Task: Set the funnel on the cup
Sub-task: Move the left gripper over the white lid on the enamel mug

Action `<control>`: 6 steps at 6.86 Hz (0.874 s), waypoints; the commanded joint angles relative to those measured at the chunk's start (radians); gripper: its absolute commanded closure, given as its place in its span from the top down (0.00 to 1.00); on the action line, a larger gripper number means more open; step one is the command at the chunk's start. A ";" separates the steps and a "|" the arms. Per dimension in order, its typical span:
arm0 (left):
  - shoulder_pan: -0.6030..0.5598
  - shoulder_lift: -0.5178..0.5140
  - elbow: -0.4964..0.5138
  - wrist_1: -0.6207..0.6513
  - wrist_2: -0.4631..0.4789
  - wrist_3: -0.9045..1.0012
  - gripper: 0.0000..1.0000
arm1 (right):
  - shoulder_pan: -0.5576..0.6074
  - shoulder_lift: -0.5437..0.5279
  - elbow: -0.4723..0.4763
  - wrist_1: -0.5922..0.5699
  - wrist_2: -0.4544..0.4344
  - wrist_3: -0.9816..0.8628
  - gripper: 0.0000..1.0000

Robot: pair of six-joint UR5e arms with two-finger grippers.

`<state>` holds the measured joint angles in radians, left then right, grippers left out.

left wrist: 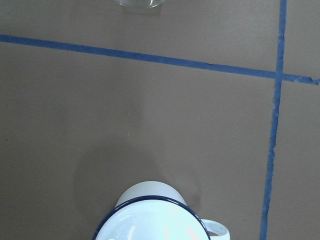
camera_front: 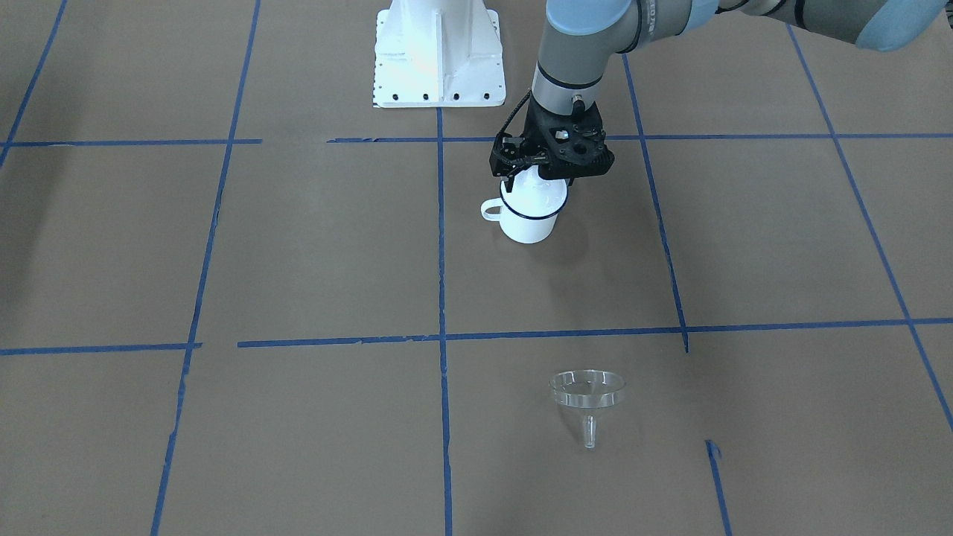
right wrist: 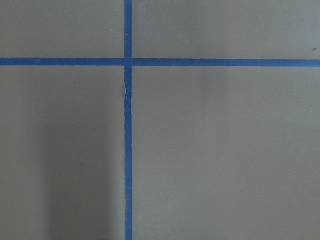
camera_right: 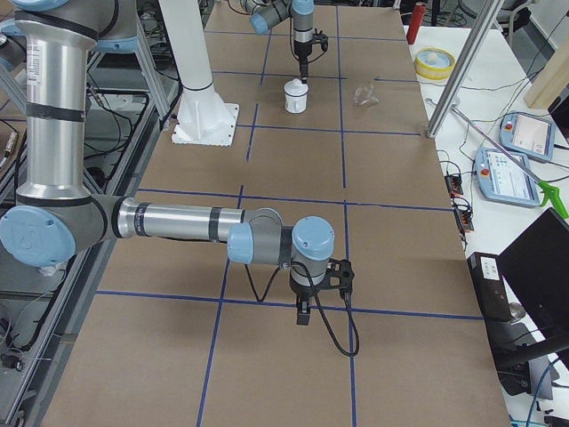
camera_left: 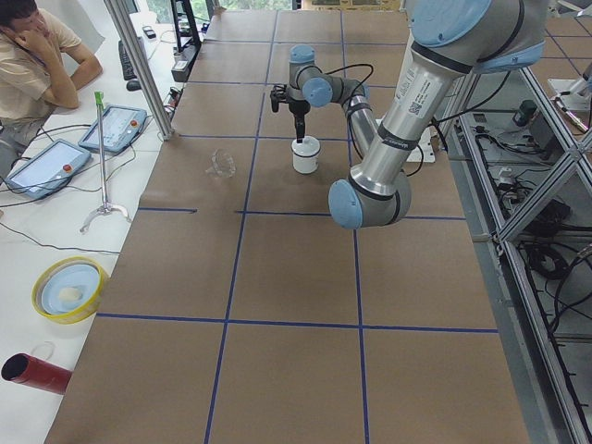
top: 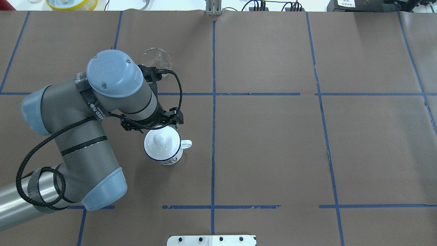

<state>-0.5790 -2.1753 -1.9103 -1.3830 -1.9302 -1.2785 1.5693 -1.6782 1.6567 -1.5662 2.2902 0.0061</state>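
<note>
The cup (camera_front: 527,223) is a white enamel mug with a dark blue rim, standing upright with a white knobbed lid (top: 159,141) on it. My left gripper (camera_front: 531,177) hangs straight down just above the lid's knob; its fingers are mostly hidden but they are wide open. The clear funnel (camera_front: 587,391) lies on the brown paper, apart from the cup on its far side from the robot, and also shows partly behind the left arm in the overhead view (top: 157,57). My right gripper (camera_right: 303,311) points down over bare paper far from both; it is wide open.
The white robot base (camera_front: 438,52) stands behind the cup. A yellow bowl (camera_left: 69,289), a red cylinder (camera_left: 32,372), a metal pole (camera_left: 139,65) and tablets lie off the paper at the operators' side, where a person (camera_left: 37,55) sits.
</note>
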 commanded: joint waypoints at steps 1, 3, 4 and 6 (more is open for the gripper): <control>0.013 0.002 0.000 -0.001 -0.001 -0.018 0.82 | 0.000 0.000 0.000 0.000 0.000 0.000 1.00; 0.024 0.002 0.000 -0.001 -0.001 -0.030 0.78 | 0.000 0.000 0.000 0.000 0.000 0.000 1.00; 0.024 0.002 0.000 -0.001 -0.001 -0.030 0.78 | 0.000 0.000 0.000 0.000 0.000 0.000 1.00; 0.031 0.006 -0.004 -0.001 -0.001 -0.030 0.78 | 0.000 0.000 0.000 0.000 0.000 0.000 1.00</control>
<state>-0.5518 -2.1717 -1.9117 -1.3836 -1.9313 -1.3083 1.5693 -1.6782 1.6567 -1.5662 2.2902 0.0062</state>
